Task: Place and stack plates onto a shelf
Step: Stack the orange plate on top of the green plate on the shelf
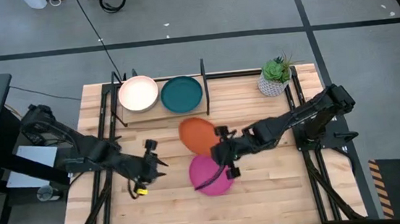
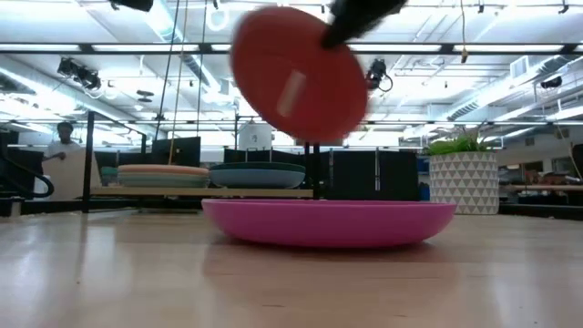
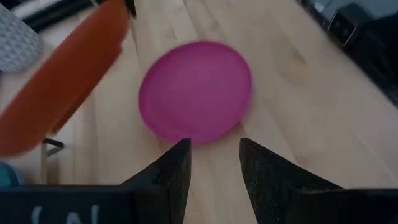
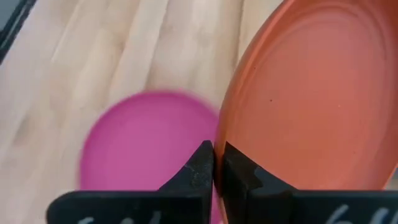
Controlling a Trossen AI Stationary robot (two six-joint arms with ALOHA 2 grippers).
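The orange-red plate (image 1: 195, 133) is in the air over mid-table, held by my right gripper (image 1: 220, 138) and tilted; it also shows in the low view (image 2: 296, 77). The magenta plate (image 1: 210, 175) lies flat on the tabletop below it. My left gripper (image 1: 153, 162) hovers open to the magenta plate's left, fingers pointing at the magenta plate (image 3: 196, 91). The shelf (image 1: 162, 108) stands at the table's far side and carries the cream-peach plate (image 1: 138, 93) and the dark teal plate (image 1: 182, 94) side by side. My right gripper pinches the orange-red plate's rim (image 4: 225, 140) between its two fingers, one finger on each face, coming steeply down from the table's right. The plate is lifted clear of the table and tilted steeply, its bulk reaching away from the fingers toward the shelf.
A potted plant (image 1: 277, 76) in a white pot stands at the table's far right corner. Black upright bars (image 1: 202, 72) rise at the shelf's ends. Bare wood lies at the near side of the table. A person (image 2: 64, 141) stands in the room beyond.
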